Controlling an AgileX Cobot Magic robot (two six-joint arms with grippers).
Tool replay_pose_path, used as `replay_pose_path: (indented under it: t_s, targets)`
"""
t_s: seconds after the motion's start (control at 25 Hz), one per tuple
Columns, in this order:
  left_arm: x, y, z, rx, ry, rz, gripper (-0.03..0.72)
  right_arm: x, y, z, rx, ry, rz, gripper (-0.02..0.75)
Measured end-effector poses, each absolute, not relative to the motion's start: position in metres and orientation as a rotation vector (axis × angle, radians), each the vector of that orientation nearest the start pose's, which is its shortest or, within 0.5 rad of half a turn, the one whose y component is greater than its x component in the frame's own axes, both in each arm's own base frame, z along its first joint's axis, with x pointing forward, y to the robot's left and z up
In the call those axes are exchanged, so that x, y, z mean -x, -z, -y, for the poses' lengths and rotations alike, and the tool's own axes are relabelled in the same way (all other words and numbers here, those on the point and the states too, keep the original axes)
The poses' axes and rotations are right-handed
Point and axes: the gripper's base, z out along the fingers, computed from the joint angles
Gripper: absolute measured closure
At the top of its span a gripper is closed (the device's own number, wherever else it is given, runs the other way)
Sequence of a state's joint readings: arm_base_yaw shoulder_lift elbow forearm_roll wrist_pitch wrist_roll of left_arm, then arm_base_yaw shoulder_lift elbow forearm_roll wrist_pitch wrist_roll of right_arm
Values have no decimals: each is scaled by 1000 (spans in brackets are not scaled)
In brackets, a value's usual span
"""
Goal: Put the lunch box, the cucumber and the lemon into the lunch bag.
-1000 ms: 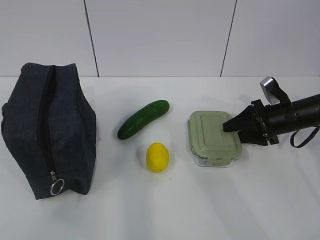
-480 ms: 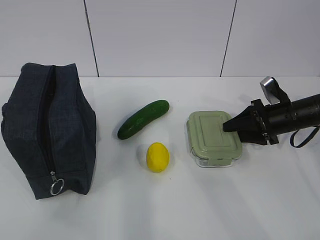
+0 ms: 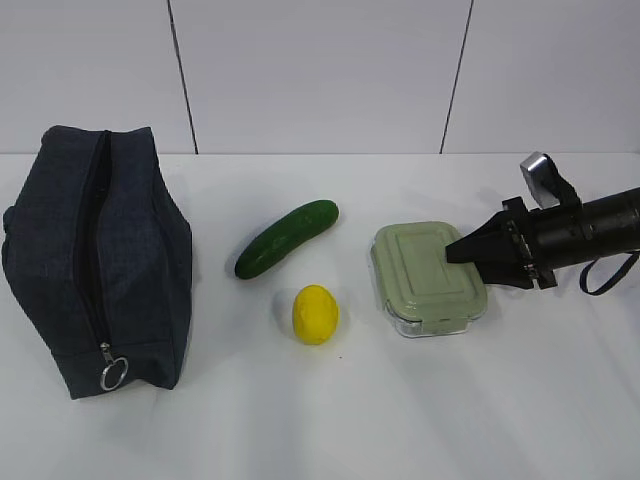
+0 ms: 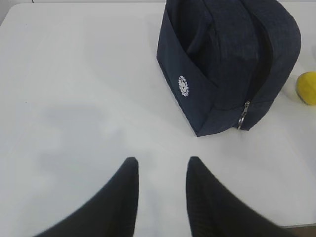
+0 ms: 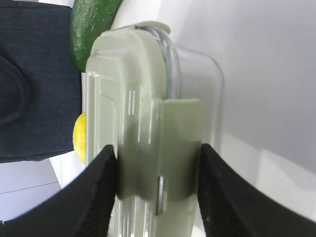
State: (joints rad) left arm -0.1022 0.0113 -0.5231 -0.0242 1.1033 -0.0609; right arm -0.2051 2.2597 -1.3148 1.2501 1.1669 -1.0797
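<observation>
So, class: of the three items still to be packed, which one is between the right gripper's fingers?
The lunch box, with its sage-green lid: the right gripper straddles it, while the cucumber and lemon lie untouched nearer the lunch bag.

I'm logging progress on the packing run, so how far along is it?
Nothing is packed yet, but the lunch bag looks unzipped. In hand: the right gripper has its fingers against both sides of the lunch box, which sits on the table. The left gripper is open and empty. Left: loading the box, cucumber and lemon.
</observation>
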Motion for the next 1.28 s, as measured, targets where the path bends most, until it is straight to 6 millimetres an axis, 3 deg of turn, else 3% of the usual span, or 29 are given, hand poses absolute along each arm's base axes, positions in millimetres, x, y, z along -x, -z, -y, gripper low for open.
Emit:
replay_pose_path:
  t_s: [0.84,1.28]
  targets:
    - [8,-280,1,-45,129,-2077,449,-402,-97,2,10,-1426,-2503,370]
    - [8,-280,1,-45,129,-2077,449,-406,-96,3,-107,-1437,-2482,371]
